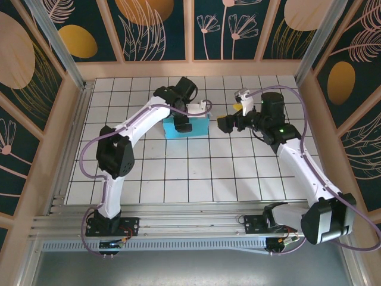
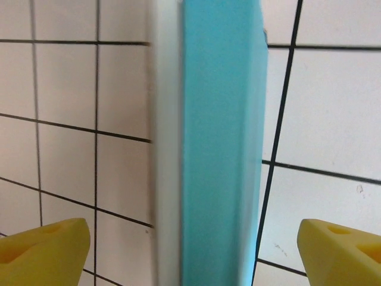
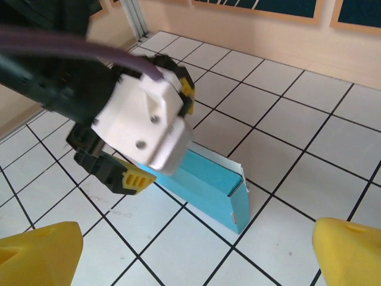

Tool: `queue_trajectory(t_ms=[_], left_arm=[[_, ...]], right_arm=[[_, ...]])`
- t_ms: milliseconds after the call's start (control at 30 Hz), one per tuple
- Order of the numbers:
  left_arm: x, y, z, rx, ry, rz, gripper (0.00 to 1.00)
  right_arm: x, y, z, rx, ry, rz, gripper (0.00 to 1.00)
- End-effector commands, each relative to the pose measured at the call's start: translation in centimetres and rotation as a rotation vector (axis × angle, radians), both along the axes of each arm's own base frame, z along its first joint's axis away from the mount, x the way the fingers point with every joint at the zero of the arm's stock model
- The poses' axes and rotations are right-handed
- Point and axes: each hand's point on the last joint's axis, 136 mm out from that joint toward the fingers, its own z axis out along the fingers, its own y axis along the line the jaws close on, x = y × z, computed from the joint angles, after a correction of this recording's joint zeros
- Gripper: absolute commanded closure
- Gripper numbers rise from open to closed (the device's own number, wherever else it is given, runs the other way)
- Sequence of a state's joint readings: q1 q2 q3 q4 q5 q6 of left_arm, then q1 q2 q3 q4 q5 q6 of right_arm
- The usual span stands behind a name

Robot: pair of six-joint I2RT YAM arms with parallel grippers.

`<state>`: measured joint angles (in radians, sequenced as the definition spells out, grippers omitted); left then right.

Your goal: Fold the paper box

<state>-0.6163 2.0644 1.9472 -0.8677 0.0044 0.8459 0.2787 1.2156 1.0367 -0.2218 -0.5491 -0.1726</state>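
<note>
The paper box (image 1: 193, 127) lies on the white tiled table, cyan outside with a whitish flap along its far side. In the right wrist view the paper box (image 3: 209, 182) is a long low shape whose near end stands slightly apart at the corner. My left gripper (image 1: 182, 121) hovers right over it, open; in its own view the left gripper (image 2: 190, 256) has its yellow fingertips (image 2: 41, 250) wide apart on either side of the cyan strip (image 2: 220, 143). My right gripper (image 1: 231, 115) is just right of the box, open and holding nothing, shown also as right gripper (image 3: 195, 250).
Wooden walls (image 1: 190, 68) and aluminium posts (image 1: 56, 42) enclose the tiled table (image 1: 196, 173). The left arm's white wrist housing (image 3: 149, 119) and a black finger with a yellow pad (image 3: 132, 180) hang over the box. Bare tiles stretch across the near half.
</note>
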Motion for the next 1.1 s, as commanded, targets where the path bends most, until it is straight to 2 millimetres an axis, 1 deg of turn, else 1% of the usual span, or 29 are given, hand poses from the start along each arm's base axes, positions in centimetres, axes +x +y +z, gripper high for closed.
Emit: queue_trajectory(t_ms=[0,67,100,133,167,200,233,267,333,367,400,467,600,667,733,800,867,933,1000,1067], left_arm=[[-0.6,-1.0,6.1,-0.221,-0.053,0.091,0.02],[-0.2,-0.6,10.2,-0.407,-0.117,0.237,0.01],[0.1,0.2,11.9,-0.488,-0.144,0.33,0.01],[0.8,1.5,13.4,-0.581,-0.18,0.449,0.01],[0.9,3.7,15.6,-0.677,-0.205,0.567,0.01],[1.1,5.2,16.2,-0.741,-0.186,0.65,0.01],[1.3,7.1,16.4,-0.808,-0.142,0.738,0.03],[1.3,8.7,16.3,-0.858,-0.094,0.796,0.06],[1.1,11.8,15.6,-0.949,-0.023,0.909,0.08],[0.9,12.7,15.3,-0.975,-0.01,0.939,0.08],[0.5,13.5,14.5,-0.991,0.02,0.964,0.07],[-0.2,14.1,12.7,-0.993,0.094,0.988,0.07],[-1.3,14.1,8.7,-0.904,0.169,0.995,0.07],[-1.7,13.5,7.4,-0.877,0.212,0.953,0.05],[-1.9,12.9,6.3,-0.852,0.251,0.921,0.05],[-1.9,12.6,5.4,-0.832,0.272,0.906,0.05],[-2.0,11.9,5.1,-0.843,0.305,0.872,0.07],[-2.2,11.1,4.7,-0.853,0.342,0.835,0.11],[-2.5,10.3,4.1,-0.852,0.391,0.798,0.13],[-2.4,10.4,3.3,-0.832,0.387,0.81,0.14]], right_arm=[[0.6,0.2,-0.5,0.026,0.054,-0.021,0.02],[1.1,0.6,-0.8,0.054,0.111,-0.03,0.07],[1.4,0.8,-1.1,0.065,0.144,-0.035,0.1],[1.9,1.0,-1.5,0.072,0.182,-0.047,0.13],[2.4,1.1,-2.0,0.071,0.219,-0.06,0.17],[2.8,1.3,-2.6,0.064,0.252,-0.063,0.2],[3.3,1.5,-3.2,0.055,0.287,-0.064,0.24],[3.6,1.7,-3.7,0.044,0.315,-0.065,0.27],[4.3,2.3,-5.1,0.022,0.369,-0.061,0.31],[4.7,2.6,-5.5,0.013,0.384,-0.063,0.33],[5.1,2.9,-6.1,0.003,0.403,-0.064,0.34],[5.8,3.6,-7.1,-0.009,0.431,-0.053,0.35],[7.1,4.7,-7.8,-0.023,0.421,-0.033,0.38],[7.8,4.8,-8.3,-0.033,0.417,-0.031,0.4],[8.4,5.0,-8.7,-0.043,0.419,-0.032,0.45],[8.6,5.2,-9.0,-0.049,0.427,-0.02,0.49],[8.6,5.3,-9.2,-0.053,0.428,-0.016,0.52],[8.4,5.2,-9.4,-0.056,0.432,-0.013,0.55],[8.2,5.2,-9.7,-0.059,0.436,-0.009,0.57],[8.1,5.2,-9.9,-0.06,0.44,-0.002,0.58]])
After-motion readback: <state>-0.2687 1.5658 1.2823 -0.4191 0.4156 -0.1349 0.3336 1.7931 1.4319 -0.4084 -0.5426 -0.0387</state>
